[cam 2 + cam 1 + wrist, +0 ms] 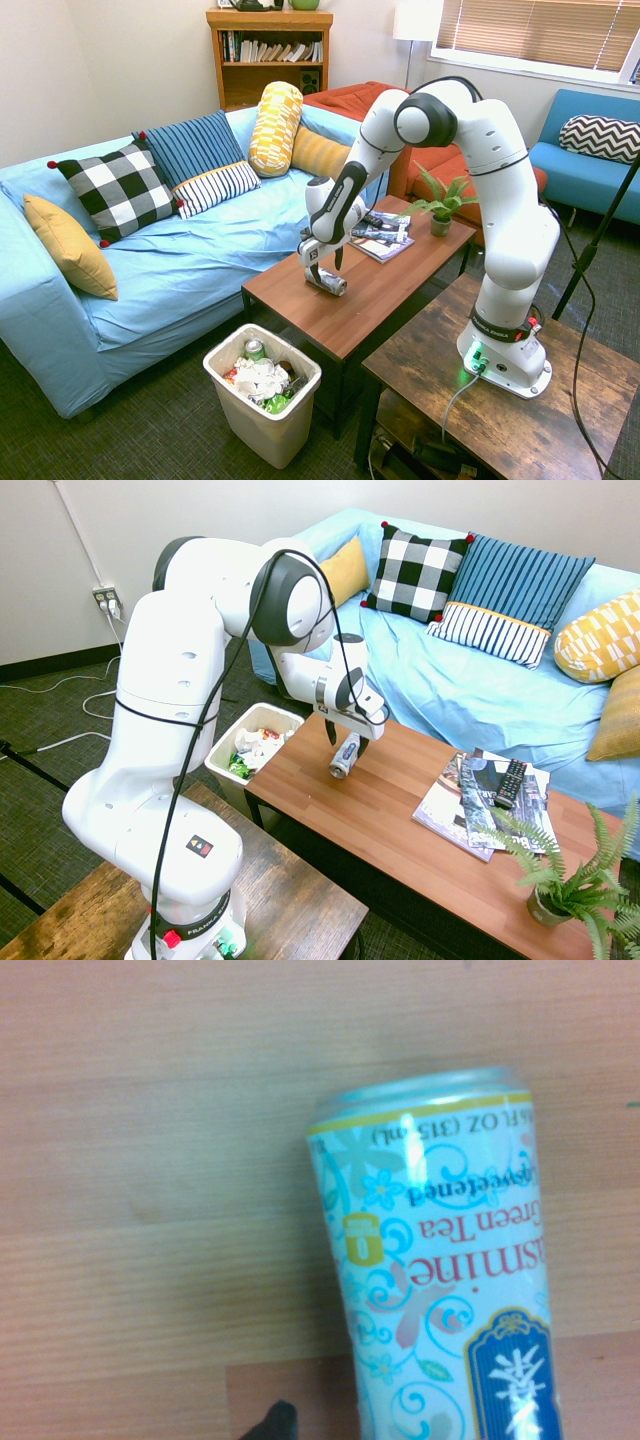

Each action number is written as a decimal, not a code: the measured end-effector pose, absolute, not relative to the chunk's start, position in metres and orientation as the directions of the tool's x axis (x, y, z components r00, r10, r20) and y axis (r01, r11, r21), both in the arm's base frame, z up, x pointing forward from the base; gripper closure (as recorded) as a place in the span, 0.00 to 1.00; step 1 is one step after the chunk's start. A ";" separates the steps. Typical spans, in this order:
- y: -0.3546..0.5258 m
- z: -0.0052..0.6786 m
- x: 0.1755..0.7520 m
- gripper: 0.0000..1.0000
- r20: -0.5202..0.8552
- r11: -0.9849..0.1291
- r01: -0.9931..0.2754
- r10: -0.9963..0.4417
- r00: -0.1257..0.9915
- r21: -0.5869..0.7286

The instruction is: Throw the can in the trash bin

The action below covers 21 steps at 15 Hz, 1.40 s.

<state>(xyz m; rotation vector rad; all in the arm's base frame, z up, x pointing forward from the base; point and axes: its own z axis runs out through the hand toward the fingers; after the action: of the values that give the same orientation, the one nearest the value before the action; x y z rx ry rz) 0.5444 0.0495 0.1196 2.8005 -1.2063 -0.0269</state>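
The can [345, 756] lies on its side near the end of the wooden table [400, 825] closest to the trash bin. It is white-silver with blue flower print and a metallic end. My gripper [347, 740] hangs directly over it, open, with one finger on each side of the can and no grip on it. From the other side, the can [328, 282] sits just under the gripper [325, 266]. The wrist view shows the can [440, 1260] close up on the wood. The off-white trash bin [222, 748] stands on the floor beside the table end, lower than the tabletop.
The trash bin [262, 430] holds crumpled paper and other cans. Magazines [470, 800] with a remote [511, 782] and a potted fern [565, 885] occupy the table's far half. A blue sofa [470, 680] with cushions runs behind the table.
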 end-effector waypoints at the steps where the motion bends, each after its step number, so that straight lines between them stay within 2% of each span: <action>1: 0.048 0.112 0.545 1.00 0.016 -0.683 -0.724 -0.727 0.687 0.099; 16: 0.041 0.108 0.555 1.00 0.006 -0.676 -0.732 -0.734 0.679 0.084; 19: 0.075 0.155 0.565 1.00 0.077 -0.689 -0.721 -0.716 0.693 0.076; 21: 0.143 0.197 0.557 1.00 0.129 -0.731 -0.678 -0.667 0.734 0.083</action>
<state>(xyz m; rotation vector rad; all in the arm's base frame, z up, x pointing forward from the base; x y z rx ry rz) 0.5569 0.1427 0.1966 2.8086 -1.0935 0.1360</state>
